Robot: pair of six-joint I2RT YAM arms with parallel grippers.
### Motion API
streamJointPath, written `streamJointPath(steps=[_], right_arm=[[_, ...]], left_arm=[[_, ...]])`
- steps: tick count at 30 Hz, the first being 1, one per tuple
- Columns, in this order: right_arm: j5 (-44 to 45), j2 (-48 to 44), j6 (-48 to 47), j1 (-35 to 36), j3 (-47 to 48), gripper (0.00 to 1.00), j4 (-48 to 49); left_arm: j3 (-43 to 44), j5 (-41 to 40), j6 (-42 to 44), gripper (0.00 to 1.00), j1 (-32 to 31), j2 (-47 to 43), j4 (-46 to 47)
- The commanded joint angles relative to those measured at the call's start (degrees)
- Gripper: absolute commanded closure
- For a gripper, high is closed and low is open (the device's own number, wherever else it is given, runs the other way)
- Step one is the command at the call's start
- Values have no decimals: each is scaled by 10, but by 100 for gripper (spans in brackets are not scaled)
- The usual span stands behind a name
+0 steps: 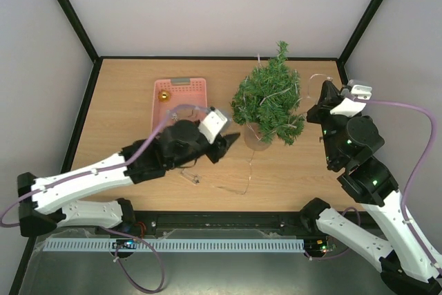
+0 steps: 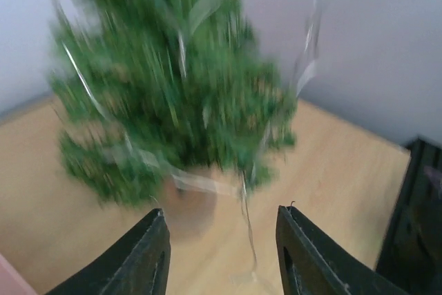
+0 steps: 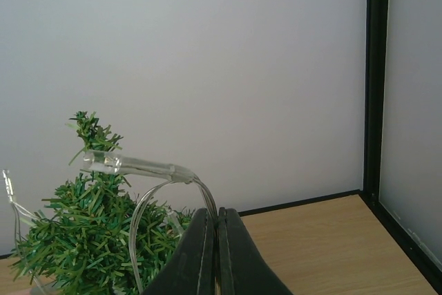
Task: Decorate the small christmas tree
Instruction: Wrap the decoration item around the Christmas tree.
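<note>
The small christmas tree point(image 1: 270, 103) stands right of the table's middle on a pale round base point(image 1: 255, 137), with a clear light string point(image 1: 248, 174) draped on its branches and trailing onto the table. It shows blurred in the left wrist view point(image 2: 166, 94) and at the lower left of the right wrist view point(image 3: 83, 246). My left gripper point(image 1: 231, 141) is open and empty, just left of the tree's base. My right gripper point(image 1: 327, 92) is shut on the light string point(image 3: 138, 167), raised to the right of the tree.
A pink plastic basket point(image 1: 179, 105) lies left of the tree with a gold ball ornament point(image 1: 164, 95) in its back left corner. Black frame posts stand at the back corners. Walls close off the table on three sides.
</note>
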Motion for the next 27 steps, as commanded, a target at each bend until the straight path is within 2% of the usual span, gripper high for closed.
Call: streamJointPath(steps=[1,6,9,15,20,27], right_arm=[[-8,-7,2,-2,10,98,5],[-16,-9,1,-2,12,98,6],[-21,-7,2,-2,10,98,6],[-24,-11,3,-2,2,98,11],[-14,-15,-4,-2,3,98,8],[-11,-15,-4,-2,-3,98,10]], left_arm=[[-115,75,-143,55,-2,22,70],[-152,105,-226,54,-2,48,82],[-168,146,-244,51,-2,74,98],[-248,212,-302,42,-3,137,244],[-271,207,-333,46,-6,188,304],[-269,246,-350,47,-11,240,377]])
